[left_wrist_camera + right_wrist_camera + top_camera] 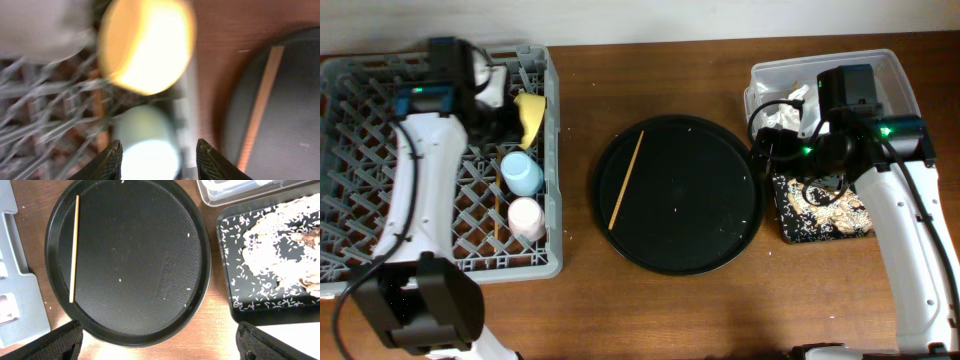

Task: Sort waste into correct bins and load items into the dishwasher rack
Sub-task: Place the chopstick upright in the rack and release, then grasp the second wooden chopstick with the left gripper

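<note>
Chopstick (626,180) lies alone on the round black tray (700,200) in the middle of the table (660,320), slanting along the tray's left part and clear of the rim. To the left stands the dishwasher rack (360,180). Along its right side sit the yellow bowl (530,115), tipped on edge near the far corner, then the blue cup (522,172) and the pink cup (527,217) in a row toward the near edge. A thin brown strip just left of the pink cup looks like the second chopstick (497,215) lying on the lattice. The left arm reaches over the rack, and the left hand (159,142) hangs above the bowl and the blue cup with its fingers (111,160) spread and nothing between them. Its wrist view is badly blurred; a pale shape in the upper left corner may be the plate (42,27), but I cannot tell for sure. On the right of the table, the clear tub (775,72) holds the crumpled white napkin (798,97). Just in front of it, the black rectangular tray (226,280) carries the food scraps (280,245), a pale heap with loose grains scattered around it. The right hand (159,327) hovers over the gap between the round tray and the rectangular tray, released and empty, both fingertips showing wide apart at the bottom of its wrist view.
</note>
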